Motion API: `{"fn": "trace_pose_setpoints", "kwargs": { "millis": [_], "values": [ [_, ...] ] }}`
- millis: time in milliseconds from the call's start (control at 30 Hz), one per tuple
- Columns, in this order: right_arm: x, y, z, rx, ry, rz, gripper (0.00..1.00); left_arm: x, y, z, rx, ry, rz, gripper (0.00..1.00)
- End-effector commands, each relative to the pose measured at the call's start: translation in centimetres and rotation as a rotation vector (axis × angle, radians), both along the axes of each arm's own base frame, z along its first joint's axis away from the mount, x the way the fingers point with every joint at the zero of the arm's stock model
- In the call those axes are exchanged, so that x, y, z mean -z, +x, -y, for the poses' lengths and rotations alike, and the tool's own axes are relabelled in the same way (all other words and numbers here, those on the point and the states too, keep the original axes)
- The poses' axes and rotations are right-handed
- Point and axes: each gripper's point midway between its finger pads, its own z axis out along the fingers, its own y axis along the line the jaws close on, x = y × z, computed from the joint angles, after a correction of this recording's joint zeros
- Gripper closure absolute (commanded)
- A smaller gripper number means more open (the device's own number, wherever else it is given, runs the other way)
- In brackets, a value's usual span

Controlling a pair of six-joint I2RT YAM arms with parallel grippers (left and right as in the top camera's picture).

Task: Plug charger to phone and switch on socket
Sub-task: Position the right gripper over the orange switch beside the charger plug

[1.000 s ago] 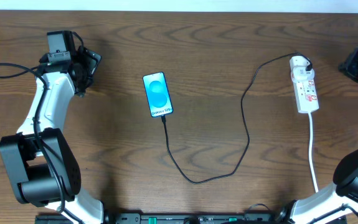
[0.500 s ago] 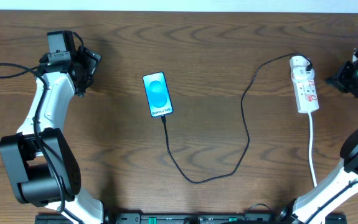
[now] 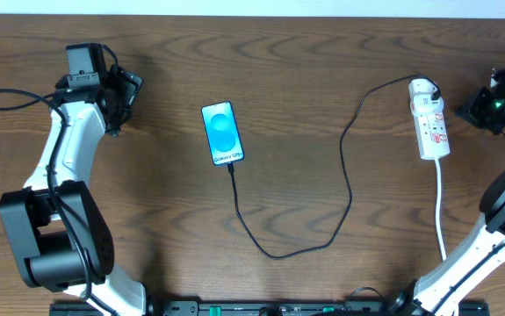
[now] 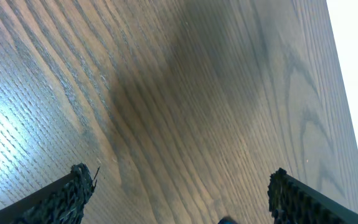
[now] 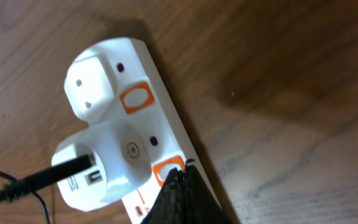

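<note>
Seen from overhead, the left arm reached to 10 o'clock, its left gripper point(image 3: 122, 92) spread wide and empty above the wooden table point(image 3: 305, 70). The right arm stretched to 2 o'clock, with the right gripper point(image 5: 180, 186) pinched shut on nothing, its tip just right of the power strip point(image 3: 431, 123). The Galaxy phone point(image 3: 222, 133) lay near centre, the black charger cable point(image 3: 349, 189) meeting its 6 o'clock edge.

Even overhead light; wrist-view glare, blur

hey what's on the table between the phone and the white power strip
Only the black charger cable, looping from the bottom edge of the phone across to the far end of the socket. The rest is bare wooden table. The overhead view shows it.
</note>
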Motion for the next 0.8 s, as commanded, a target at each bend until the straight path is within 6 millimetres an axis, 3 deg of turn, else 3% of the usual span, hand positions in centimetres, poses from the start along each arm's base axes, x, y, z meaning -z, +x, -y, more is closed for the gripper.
{"fn": "trace_pose_setpoints", "kwargs": {
  "millis": [0,300,767],
  "values": [
    [1.3,0.4,-1.0,-0.038,0.008,-0.005,0.99,-0.2,0.0,-0.5,0.0,0.03,-0.001,0.08],
    [3.0,0.7,-2.7,-0.069,0.026,-0.036,0.99,-0.2,0.0,-0.5,0.0,0.03,-0.001,0.08],
    [3.3,0.8,-4.6,-0.106,0.038,-0.06,0.99,-0.2,0.0,-0.5,0.0,0.03,-0.001,0.08]
  ]
}}
